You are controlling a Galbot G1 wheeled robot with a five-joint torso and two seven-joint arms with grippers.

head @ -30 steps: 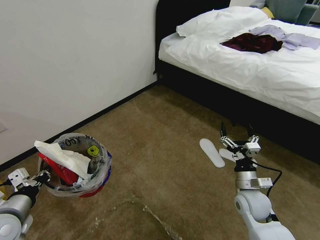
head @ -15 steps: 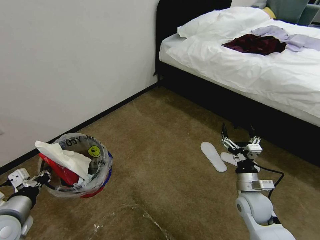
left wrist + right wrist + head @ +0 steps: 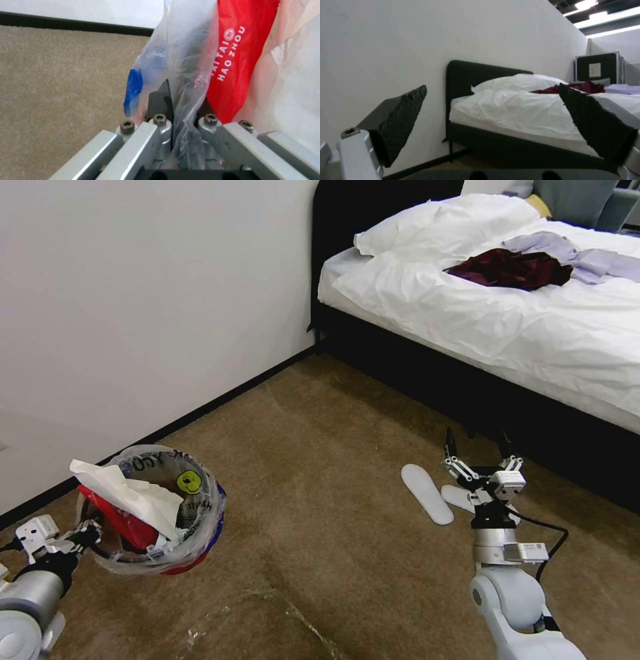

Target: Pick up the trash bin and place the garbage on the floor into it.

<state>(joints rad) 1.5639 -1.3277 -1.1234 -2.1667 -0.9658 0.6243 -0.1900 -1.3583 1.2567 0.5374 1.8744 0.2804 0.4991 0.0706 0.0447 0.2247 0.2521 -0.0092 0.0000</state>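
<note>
The trash bin (image 3: 190, 513), small, round and red with a clear bag liner and a yellow smiley sticker, is at the lower left near the wall. My left gripper (image 3: 90, 532) is shut on its near rim. In the left wrist view the fingers (image 3: 160, 100) pinch the plastic-lined rim (image 3: 186, 62). Garbage fills the bin: a white crumpled paper (image 3: 127, 492) and a red wrapper (image 3: 123, 527), also visible as a red printed packet (image 3: 236, 57). My right gripper (image 3: 477, 447) hangs open above the floor (image 3: 320, 460) near the bed, with nothing between its fingers (image 3: 403, 117).
A black-framed bed (image 3: 467, 380) with white bedding and clothes fills the right and back. Two white slippers (image 3: 425, 493) lie on the carpet beside the right gripper. A white wall (image 3: 147, 300) with a black skirting runs along the left. Shiny tape lines (image 3: 313, 627) cross the carpet in front.
The whole picture has shifted slightly, so the camera moved a little. The left gripper still holds the bin and the right gripper stays open.
</note>
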